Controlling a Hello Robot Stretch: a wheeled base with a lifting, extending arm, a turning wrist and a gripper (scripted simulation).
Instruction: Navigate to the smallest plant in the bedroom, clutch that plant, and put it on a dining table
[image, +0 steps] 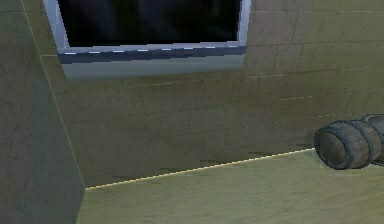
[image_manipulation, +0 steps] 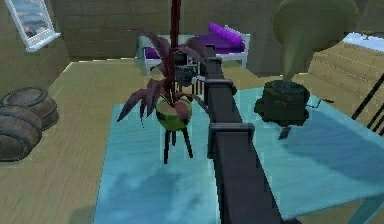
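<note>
A small plant (image_manipulation: 170, 100) with dark red-purple leaves in a round green-yellow pot shows in the arm side view, over a blue-green glassy tabletop (image_manipulation: 330, 165). The dark arm bar (image_manipulation: 235, 150) rises from the bottom edge to just right of the plant. The gripper (image_manipulation: 176, 150) sits at the plant, its head showing behind the leaves, above the pot. The pot has thin dark legs under it. I cannot tell whether the gripper holds the plant or whether the pot rests on the tabletop.
A gramophone with an olive horn and a dark base (image_manipulation: 284, 101) stands on the same table, right of the arm. A bed with purple covers (image_manipulation: 218, 40) lies beyond. Barrels (image_manipulation: 22, 122) sit left. The forward view has a close wall, a window (image: 150, 25) and a barrel (image: 350, 145).
</note>
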